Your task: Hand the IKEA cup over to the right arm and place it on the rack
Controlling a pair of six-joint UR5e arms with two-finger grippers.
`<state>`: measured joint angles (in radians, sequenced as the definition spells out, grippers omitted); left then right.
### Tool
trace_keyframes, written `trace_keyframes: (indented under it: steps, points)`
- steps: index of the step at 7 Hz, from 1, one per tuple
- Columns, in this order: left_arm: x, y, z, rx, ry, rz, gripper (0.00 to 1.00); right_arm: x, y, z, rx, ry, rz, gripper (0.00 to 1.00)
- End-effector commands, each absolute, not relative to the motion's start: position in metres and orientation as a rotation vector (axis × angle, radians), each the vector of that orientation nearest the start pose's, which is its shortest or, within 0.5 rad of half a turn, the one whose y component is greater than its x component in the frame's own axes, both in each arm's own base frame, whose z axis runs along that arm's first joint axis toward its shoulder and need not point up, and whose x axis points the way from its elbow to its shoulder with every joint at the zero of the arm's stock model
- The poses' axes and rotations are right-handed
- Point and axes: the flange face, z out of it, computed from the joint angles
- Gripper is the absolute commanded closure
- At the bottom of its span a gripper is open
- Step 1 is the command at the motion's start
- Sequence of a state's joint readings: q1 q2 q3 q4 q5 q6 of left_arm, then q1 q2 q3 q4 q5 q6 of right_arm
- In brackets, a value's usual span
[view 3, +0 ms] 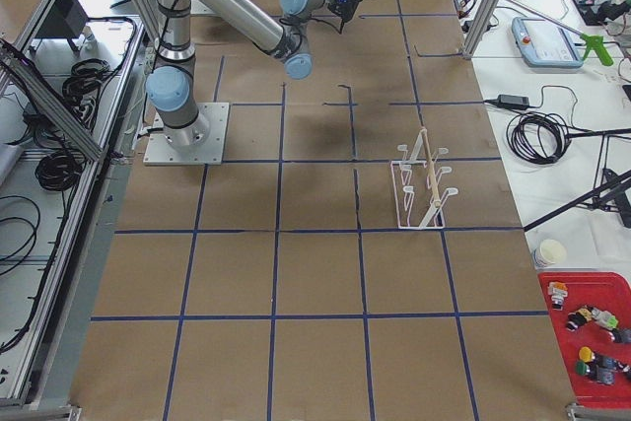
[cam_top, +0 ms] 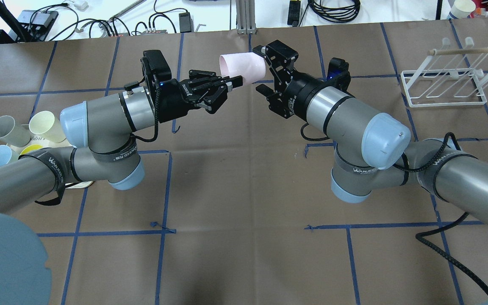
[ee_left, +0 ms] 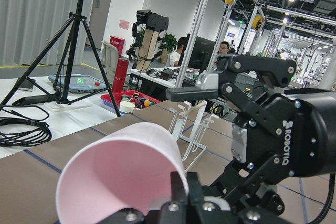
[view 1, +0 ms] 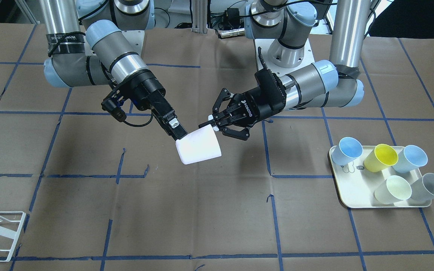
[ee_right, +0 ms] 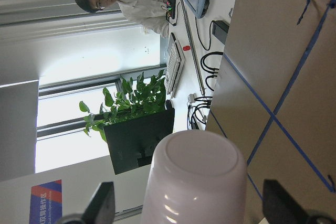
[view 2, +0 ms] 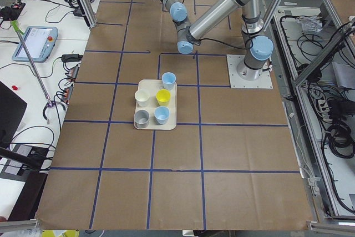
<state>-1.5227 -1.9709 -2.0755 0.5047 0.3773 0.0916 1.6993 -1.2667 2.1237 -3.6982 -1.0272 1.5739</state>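
The cup (cam_top: 242,67) hangs on its side in the air over the table (cam_top: 244,190), toward 12 o'clock in the overhead view, between the two arms. Its mouth faces the left arm (cam_top: 104,114) and its flat base faces the right arm (cam_top: 354,114). The left fingers (cam_top: 236,80) are together, clamped on the cup's wall at the rim. One finger sits inside the mouth, as the left wrist view shows. The right fingers (ee_right: 103,204) are apart, one on each side of the cup's base. In the right wrist view a gap shows between each finger and the cup. From the front, one right finger looks to be touching the base corner, though I cannot tell for certain. In the overhead view the rack (cam_top: 443,87) stands on the table at about 3 o'clock from the cup, well apart from it. The tray (view 1: 347,188) lies at about 8 o'clock from the cup in that same view. It carries five cups standing upright: two blue, one yellow, one cream and one grey.
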Motion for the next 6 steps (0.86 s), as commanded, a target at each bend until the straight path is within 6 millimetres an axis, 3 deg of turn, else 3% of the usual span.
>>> trace_keyframes:
  steps: [1, 4, 6]
  points:
    - [-0.203, -0.491, 0.324, -0.807, -1.699, 1.214, 0.99, 0.249, -0.473, 0.343, 0.926, 1.603, -0.526, 0.01]
    - [-0.203, -0.490, 0.325, -0.804, -1.694, 1.221, 0.99, 0.252, -0.486, 0.332, 0.959, 1.610, -0.536, 0.00]
    - [-0.203, -0.489, 0.325, -0.795, -1.692, 1.220, 0.99, 0.265, -0.482, 0.328, 0.986, 1.616, -0.549, 0.00]
